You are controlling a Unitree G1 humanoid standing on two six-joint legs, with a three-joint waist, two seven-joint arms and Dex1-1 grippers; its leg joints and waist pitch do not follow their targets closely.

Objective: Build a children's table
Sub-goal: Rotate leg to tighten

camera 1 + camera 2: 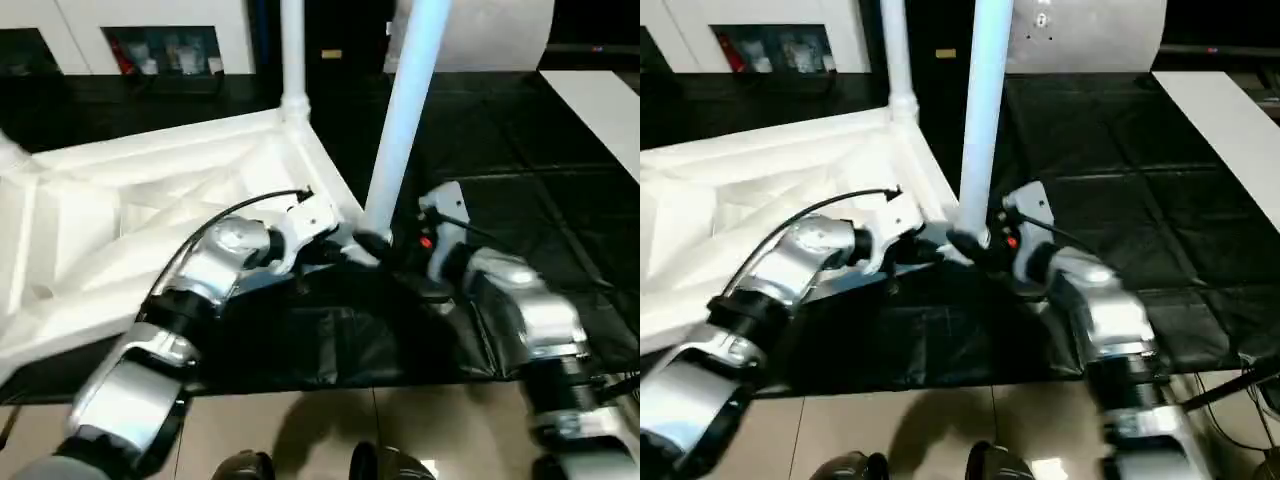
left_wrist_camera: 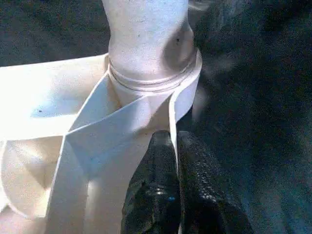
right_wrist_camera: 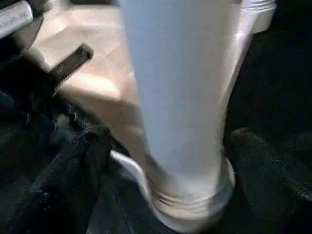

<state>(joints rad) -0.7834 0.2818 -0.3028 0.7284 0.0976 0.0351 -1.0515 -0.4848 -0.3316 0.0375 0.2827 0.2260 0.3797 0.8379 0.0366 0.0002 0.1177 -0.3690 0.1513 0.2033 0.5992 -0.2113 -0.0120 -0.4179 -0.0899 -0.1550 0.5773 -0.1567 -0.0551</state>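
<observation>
My left end effector (image 2: pixel 173 161) pinches the table top's (image 1: pixel 150 210) rim beside the corner socket (image 2: pixel 151 80); my right end effector (image 3: pixel 165 161) stands open around the leg (image 1: pixel 405 120) seated there. Best keep it vertical.

- Both forearms are rounded silver shells, glossy, with black bands at the joints.
- A thin black cable (image 1: pixel 235 208) arcs over the left wrist.
- A small red light (image 1: pixel 426 242) glows on the right wrist housing.
- The fingers (image 2: pixel 195 190) are black, with a pebbled rubbery texture.
- White plates sit at both wrists.
</observation>
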